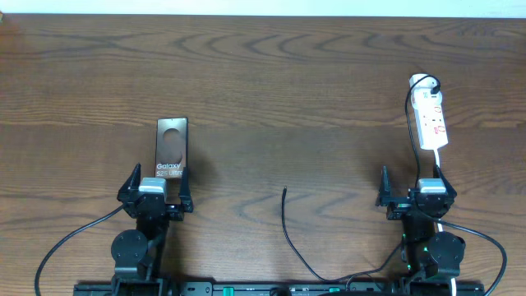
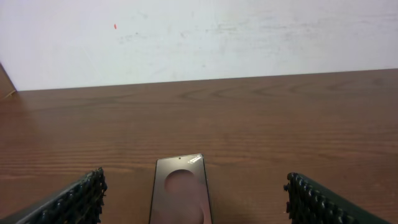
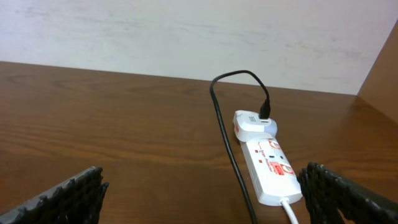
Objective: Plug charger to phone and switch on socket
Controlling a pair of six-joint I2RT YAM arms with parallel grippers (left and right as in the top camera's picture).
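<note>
Left hand (image 1: 159,178), "Galaxy S25 Ultra" phone (image 1: 172,136)

Open table (image 1: 271,99) lies between phone (image 1: 171,148) and socket (image 1: 431,119), with only the charger cable (image 1: 284,205) crossing near the front edge

The left black two-finger gripper (image 1: 159,176) sits well above the table with its jaws spread wide. Its ribbed black rubber pads (image 2: 78,200) stand far out to either side of the claw's centre line. The right black two-finger gripper (image 1: 411,174) mirrors it, jaws equally wide, with its textured black pads (image 3: 339,193) flanking the open gap. Both claws point straight ahead, level, and the black jointed arms (image 1: 136,242) fold back directly behind them. Neither claw grips anything.
</note>
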